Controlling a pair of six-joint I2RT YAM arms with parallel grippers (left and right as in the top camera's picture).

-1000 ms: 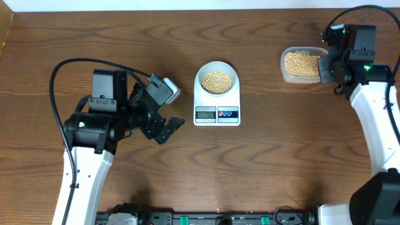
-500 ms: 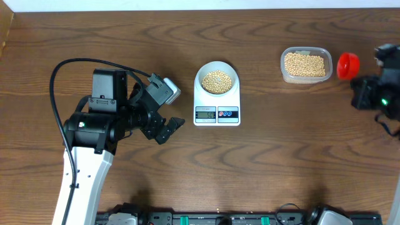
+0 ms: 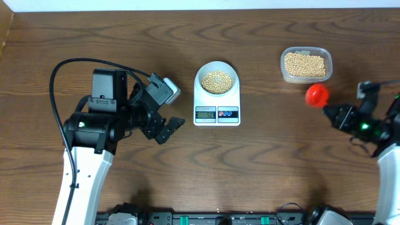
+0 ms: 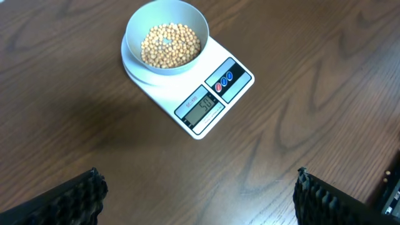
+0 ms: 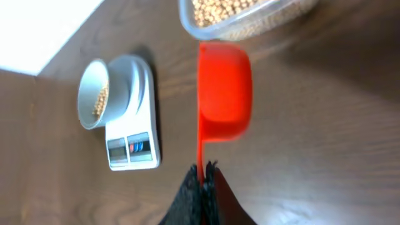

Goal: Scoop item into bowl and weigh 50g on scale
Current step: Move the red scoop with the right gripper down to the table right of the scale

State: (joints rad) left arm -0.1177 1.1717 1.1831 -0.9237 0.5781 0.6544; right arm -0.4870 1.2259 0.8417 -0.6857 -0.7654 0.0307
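Bright, even light, soft shadows — the right arm looks blurred.

Overhead looks straight down on whole table (image 3: 250, 175); both wrist views angle down, nearer; all share scale (image 3: 217, 114)

Left claw (image 4: 199, 190) gapes wide; right claw (image 5: 205, 174) seemingly clamped.

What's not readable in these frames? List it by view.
- scale reading: digits too small overhead, soft in the left wrist view.
- red scoop contents: right wrist view blurred; tiny overhead.
- clear container: cut by the right wrist view's top edge.
- right arm: cut by the overhead's right edge.
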